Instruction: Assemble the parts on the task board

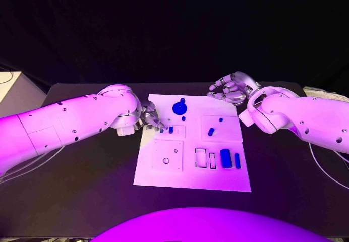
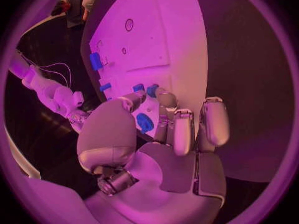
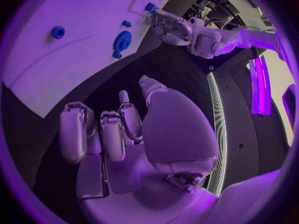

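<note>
The white task board [image 1: 192,151] lies mid-table. My left hand [image 1: 151,120] is at its left edge, thumb and fingers part open above two small blue pegs in a rectangular recess, holding nothing; the same pegs show beyond the fingertips [image 2: 163,98] in the left wrist view. My right hand [image 1: 233,88] hovers off the board's far right corner, fingers curled in, holding nothing. A blue keyhole-shaped part [image 1: 178,107] sits at the far end of the board, a small blue peg [image 1: 211,131] in the middle, and two blue bars [image 1: 226,157] on the right.
The board has a square inset plate [image 1: 167,155] and empty narrow slots [image 1: 200,156] beside the bars. A pale box [image 1: 11,85] stands at the table's far left and cables [image 1: 327,156] trail at the right. Black table [image 1: 87,191] surrounds the board.
</note>
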Motion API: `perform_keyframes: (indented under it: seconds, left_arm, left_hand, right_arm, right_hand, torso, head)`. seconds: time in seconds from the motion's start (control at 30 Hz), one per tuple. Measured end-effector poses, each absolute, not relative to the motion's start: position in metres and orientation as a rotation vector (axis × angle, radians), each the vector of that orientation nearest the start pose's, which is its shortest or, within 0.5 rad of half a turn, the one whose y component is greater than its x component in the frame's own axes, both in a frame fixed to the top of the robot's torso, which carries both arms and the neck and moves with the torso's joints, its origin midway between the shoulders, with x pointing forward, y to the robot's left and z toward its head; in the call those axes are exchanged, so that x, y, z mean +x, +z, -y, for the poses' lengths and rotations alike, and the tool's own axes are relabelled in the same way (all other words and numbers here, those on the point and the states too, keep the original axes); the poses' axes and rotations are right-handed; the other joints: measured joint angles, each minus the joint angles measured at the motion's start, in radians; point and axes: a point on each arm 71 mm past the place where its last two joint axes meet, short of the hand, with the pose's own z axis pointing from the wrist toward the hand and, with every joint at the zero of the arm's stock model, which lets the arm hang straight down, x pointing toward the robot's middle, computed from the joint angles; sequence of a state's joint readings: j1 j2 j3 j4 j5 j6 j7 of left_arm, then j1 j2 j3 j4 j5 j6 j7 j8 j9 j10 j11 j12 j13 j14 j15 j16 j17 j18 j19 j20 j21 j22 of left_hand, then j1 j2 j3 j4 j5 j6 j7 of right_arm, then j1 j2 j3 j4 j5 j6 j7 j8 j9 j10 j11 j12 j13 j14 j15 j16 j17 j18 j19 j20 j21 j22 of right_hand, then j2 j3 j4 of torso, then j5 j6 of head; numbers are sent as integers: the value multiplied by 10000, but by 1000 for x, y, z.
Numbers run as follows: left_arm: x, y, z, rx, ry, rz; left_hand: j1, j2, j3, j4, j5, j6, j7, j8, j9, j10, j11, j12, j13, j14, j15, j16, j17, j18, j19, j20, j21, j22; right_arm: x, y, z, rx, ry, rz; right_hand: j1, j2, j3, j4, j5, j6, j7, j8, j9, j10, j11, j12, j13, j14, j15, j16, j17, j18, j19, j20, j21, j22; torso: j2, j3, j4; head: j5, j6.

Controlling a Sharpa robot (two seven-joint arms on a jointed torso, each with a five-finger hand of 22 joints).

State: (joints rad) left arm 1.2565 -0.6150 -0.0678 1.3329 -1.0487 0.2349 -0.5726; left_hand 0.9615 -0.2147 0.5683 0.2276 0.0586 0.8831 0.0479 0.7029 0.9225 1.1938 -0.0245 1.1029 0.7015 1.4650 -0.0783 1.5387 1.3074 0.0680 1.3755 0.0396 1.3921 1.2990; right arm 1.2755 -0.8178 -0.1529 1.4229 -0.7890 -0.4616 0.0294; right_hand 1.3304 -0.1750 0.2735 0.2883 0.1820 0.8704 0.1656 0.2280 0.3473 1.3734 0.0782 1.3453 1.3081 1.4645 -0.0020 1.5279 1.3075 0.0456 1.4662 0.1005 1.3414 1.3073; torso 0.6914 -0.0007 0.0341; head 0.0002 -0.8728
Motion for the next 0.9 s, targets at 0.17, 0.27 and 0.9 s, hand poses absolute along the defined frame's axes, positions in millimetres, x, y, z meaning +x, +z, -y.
perform_keyframes:
  seconds: [0.17, 0.27, 0.9]
  left_arm:
    - [509, -224, -159, -1011, -3568, -24039]
    - [509, -224, -159, -1020, -3567, -24031]
    - [508, -221, -166, -1693, -4039, -23972]
  left_hand:
    - [3, 3, -43, 13, 0, 0, 2, 2, 0, 0, 0, 0, 0, 0, 0, 0, 0, 0, 0, 0, 0, 0]
    - [159, 159, -84, 28, 0, 0, 2, 3, 0, 0, 0, 0, -14, 0, 0, 0, 0, 0, 0, 0, 0, -1]
    - [269, 82, -703, 455, 0, -60, 58, -6, -9, -72, 69, 0, -133, 36, 36, 0, 0, -1, -36, 36, -75, -64]
  right_arm:
    - [508, -191, 230, 4652, 8682, -16580]
    - [508, -192, 230, 4654, 8681, -16582]
    - [507, -193, 230, 4667, 8672, -16605]
  right_hand:
    - [0, 0, 0, 0, 0, 0, 0, 0, 0, 0, 0, 0, 0, 0, 0, 0, 0, 0, 0, 0, 0, 9]
    - [0, 0, 0, 0, 0, -37, -37, 0, 0, 0, 0, 0, -1, 0, 0, 0, -1, -1, 0, 0, 0, 8]
    - [0, 0, 0, 0, 0, -37, -37, 0, 0, 0, 0, 0, -3, 0, 0, 0, -1, 0, 0, 0, 0, 6]
  torso:
    - [-1, -1, -1]
    - [-3, -1, -1]
    - [-5, 3, -1]
  head:
    - [0, 0]
    - [0, 0]
    - [-7, 0]
